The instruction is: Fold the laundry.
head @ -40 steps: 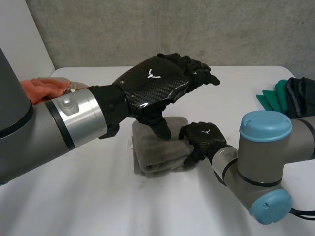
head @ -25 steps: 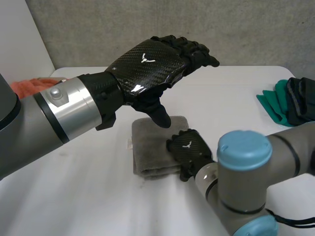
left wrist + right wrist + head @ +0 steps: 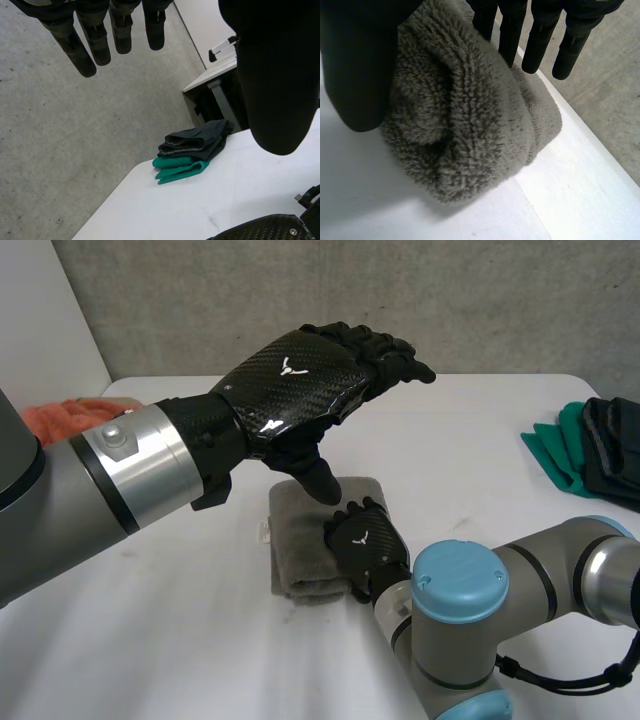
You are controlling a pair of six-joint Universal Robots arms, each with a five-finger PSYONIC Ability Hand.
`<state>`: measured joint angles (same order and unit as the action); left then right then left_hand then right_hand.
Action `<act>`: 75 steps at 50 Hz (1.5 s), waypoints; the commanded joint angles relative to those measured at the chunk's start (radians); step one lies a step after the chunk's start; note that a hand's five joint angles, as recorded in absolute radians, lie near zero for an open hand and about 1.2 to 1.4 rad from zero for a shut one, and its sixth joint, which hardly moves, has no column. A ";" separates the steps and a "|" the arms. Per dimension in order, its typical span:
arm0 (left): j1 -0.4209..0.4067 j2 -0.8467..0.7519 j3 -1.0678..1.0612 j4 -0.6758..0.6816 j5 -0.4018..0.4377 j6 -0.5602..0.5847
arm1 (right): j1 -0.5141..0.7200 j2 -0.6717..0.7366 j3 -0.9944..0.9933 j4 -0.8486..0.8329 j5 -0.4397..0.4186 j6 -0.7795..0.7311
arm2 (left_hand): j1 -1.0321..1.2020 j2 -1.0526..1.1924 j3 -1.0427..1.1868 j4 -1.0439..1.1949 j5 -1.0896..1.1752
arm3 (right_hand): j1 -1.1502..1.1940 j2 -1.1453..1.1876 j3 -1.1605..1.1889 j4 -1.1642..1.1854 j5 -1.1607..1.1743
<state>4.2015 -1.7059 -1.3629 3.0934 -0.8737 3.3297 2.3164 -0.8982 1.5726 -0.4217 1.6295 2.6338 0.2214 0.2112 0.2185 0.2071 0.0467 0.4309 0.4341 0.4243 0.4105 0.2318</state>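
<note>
A grey fluffy towel (image 3: 300,540) lies folded into a small thick block on the white table (image 3: 150,640). My left hand (image 3: 300,380) hovers above it, open, fingers straight and thumb pointing down toward the towel without touching it. My right hand (image 3: 365,545) rests on the towel's right side, back of the hand up. In the right wrist view the towel (image 3: 470,125) bulges under the palm of the right hand (image 3: 355,65), its straight fingers (image 3: 540,40) spread over the far edge. The left wrist view has my left hand (image 3: 275,75) empty in the air.
An orange cloth (image 3: 70,415) lies at the table's far left. A folded stack of green and dark clothes (image 3: 590,445) sits at the far right, seen too from the left wrist as the same stack (image 3: 192,150). My right arm's elbow (image 3: 460,610) stands near the front edge.
My right hand has slid left onto the towel, and its elbow has swung in toward the front middle. My left hand has lifted a little above the towel.
</note>
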 commanded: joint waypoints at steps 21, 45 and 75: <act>0.029 -0.001 0.014 0.016 0.001 -0.033 | -0.112 -0.014 -0.184 -0.131 -0.020 0.074 | -0.047 -0.037 -0.044 -0.033 -0.047 | 0.965 0.962 0.972 0.986 0.990; 0.051 0.042 0.104 0.060 -0.013 -0.171 | -0.762 0.131 -0.856 0.000 -0.065 0.373 | -0.047 -0.037 -0.044 -0.033 -0.047 | 0.965 0.962 0.972 0.986 0.990; -0.001 -0.049 0.087 0.105 -0.059 -0.190 | -1.066 0.308 -0.652 -0.195 -0.499 0.730 | -0.047 -0.037 -0.044 -0.033 -0.047 | 0.965 0.962 0.972 0.986 0.990</act>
<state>4.2004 -1.7655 -1.2749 3.1989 -0.9294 3.1447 1.2265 -0.5264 0.9123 -0.5848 1.1460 3.2734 0.2217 0.2112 0.2185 0.2071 0.0467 1.0220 1.1404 1.1664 1.1993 0.9787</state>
